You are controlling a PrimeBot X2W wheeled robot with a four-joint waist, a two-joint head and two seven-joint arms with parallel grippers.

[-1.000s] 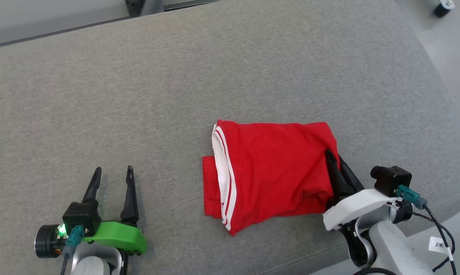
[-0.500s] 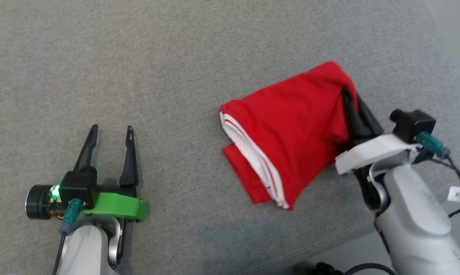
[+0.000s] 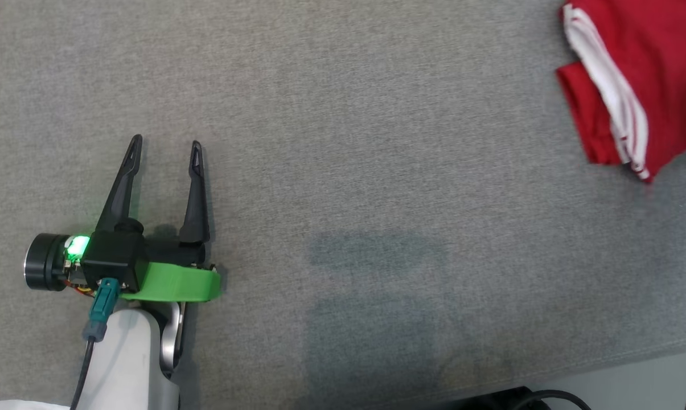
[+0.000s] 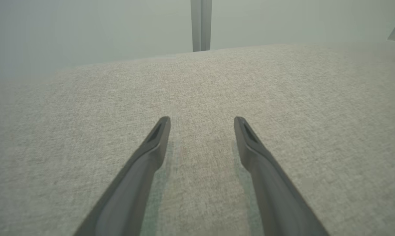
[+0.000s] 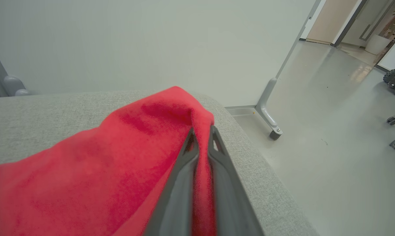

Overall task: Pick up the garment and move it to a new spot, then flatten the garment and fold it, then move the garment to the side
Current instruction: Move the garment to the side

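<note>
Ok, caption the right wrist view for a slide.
Right gripper shut on a fold of the red garment, at the grey cushion edge, floor beyond.

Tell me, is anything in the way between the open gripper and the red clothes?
Nothing visible is. Bare gray cushion lies between the left gripper and the red garment in the head view. The right gripper is pinching the garment's edge.

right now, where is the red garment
The folded red garment is at the head view's upper right on the grey cushion, far from the open left gripper; the right wrist view shows the right gripper shut on its edge.
</note>
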